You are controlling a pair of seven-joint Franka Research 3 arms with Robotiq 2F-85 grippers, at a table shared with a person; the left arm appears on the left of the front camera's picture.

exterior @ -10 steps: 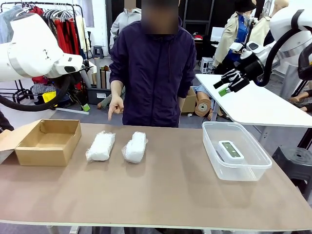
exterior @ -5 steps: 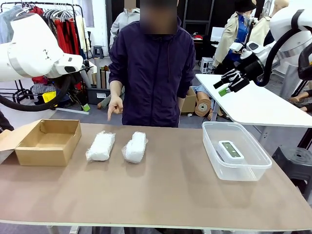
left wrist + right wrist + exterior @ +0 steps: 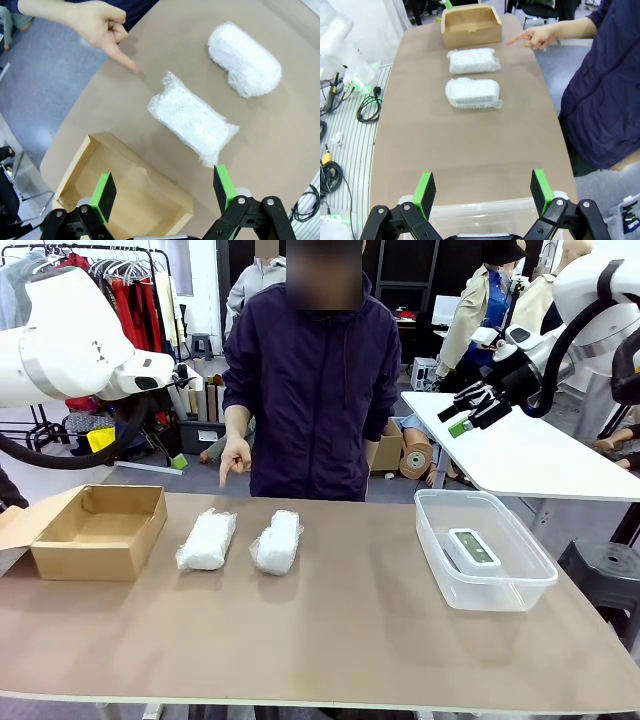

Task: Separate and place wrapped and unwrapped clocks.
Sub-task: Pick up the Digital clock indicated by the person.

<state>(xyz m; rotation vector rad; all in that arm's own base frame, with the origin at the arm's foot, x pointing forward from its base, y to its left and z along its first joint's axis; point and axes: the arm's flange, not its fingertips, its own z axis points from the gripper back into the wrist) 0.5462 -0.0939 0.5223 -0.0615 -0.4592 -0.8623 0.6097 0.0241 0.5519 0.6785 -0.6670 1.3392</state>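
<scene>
1. On the brown desk (image 3: 330, 640), two bundles in crinkly white wrap lie side by side, near each other but apart: the first wrapped clock (image 3: 207, 540) sits nearer the open cardboard box (image 3: 100, 555), and the second wrapped clock (image 3: 277, 541) lies toward the middle.
2. Well apart, on the robot's right, the bare clock (image 3: 472, 547) lies screen up inside the clear tub (image 3: 500, 595).
3. The left pincer (image 3: 164, 186) hangs open and empty above the box and the first bundle.
4. The right pincer (image 3: 483, 186) hangs open and empty above the tub's rim.
5. Across the desk, a person's hand (image 3: 236, 458) points one finger downward.
</scene>
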